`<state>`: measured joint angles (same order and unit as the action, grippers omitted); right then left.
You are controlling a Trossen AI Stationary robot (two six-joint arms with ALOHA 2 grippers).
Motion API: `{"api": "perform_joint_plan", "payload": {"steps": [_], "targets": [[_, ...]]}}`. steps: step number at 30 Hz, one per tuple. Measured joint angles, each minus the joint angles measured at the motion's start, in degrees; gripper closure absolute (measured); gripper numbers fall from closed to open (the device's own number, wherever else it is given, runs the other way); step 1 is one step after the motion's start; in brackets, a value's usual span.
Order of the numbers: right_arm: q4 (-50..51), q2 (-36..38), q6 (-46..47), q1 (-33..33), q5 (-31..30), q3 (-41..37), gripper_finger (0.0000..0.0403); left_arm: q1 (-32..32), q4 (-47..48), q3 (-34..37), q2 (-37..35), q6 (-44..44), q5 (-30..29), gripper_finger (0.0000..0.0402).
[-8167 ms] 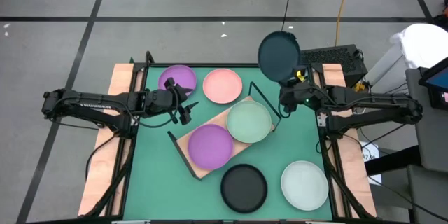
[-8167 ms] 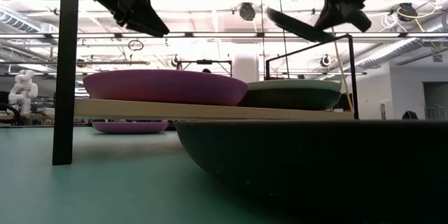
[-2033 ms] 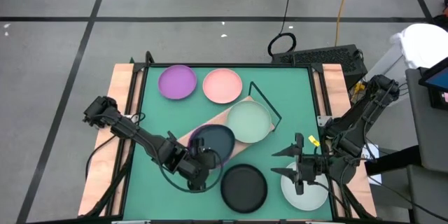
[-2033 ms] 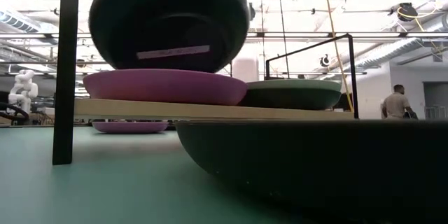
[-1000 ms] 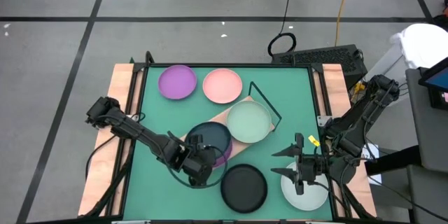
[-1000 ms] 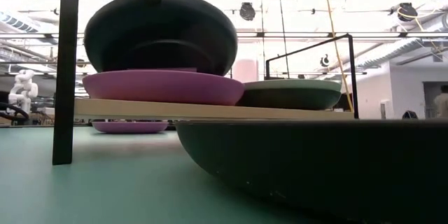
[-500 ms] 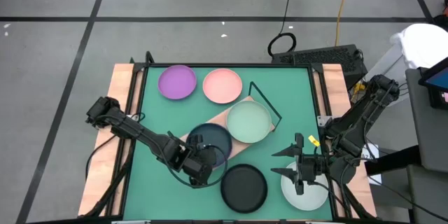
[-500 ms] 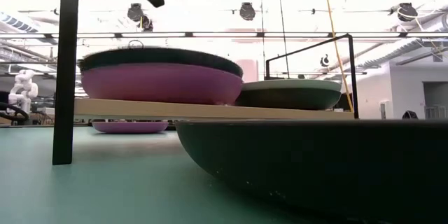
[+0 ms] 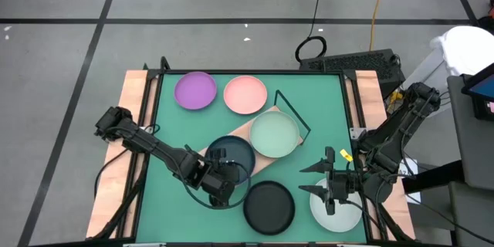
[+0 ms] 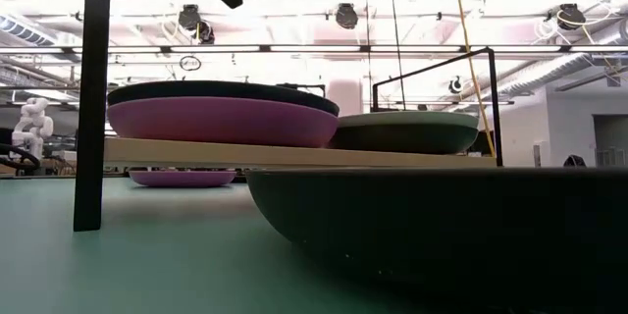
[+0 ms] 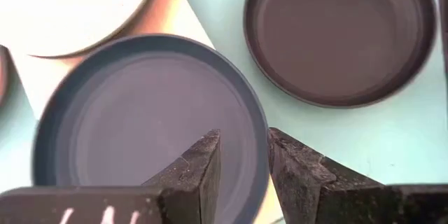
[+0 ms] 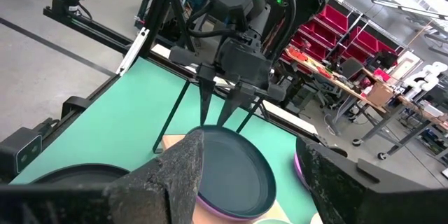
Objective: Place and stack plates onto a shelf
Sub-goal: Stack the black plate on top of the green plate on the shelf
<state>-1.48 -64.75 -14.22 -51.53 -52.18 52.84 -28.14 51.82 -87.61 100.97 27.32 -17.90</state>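
High view: the round matte dark teal plate (image 9: 234, 157) sits on the light wooden shelf (image 9: 202, 153) at centre frame; the left hand (image 9: 221, 191), just below it, is parted, gripping nothing. The right hand (image 9: 318, 182), lower right, spreads wide, empty.

Low view: the teal plate rests stacked on the round purple plate (image 10: 222, 123), left of centre.

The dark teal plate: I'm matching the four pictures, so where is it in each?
High view: dark teal plate left of centre, on the shelf.
Low view: dark rim atop the purple plate.
Left wrist view: fills centre-left.
Right wrist view: bottom centre.
Shared landmark: the black plate.
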Motion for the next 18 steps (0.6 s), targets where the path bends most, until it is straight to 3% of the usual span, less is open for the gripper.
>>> {"api": "perform_joint_plan", "payload": {"steps": [12,18], "targets": [[1.0,-0.02,1.53,0.0,0.02,0.0,0.0195,0.0,-8.36,0.0,-0.01,-13.36,-5.72,0.0279],[2.42,-0.04,2.97,0.0,0.02,0.0,0.0195,0.15,-8.68,0.0,-0.04,-16.74,-12.39,0.0279]]}}
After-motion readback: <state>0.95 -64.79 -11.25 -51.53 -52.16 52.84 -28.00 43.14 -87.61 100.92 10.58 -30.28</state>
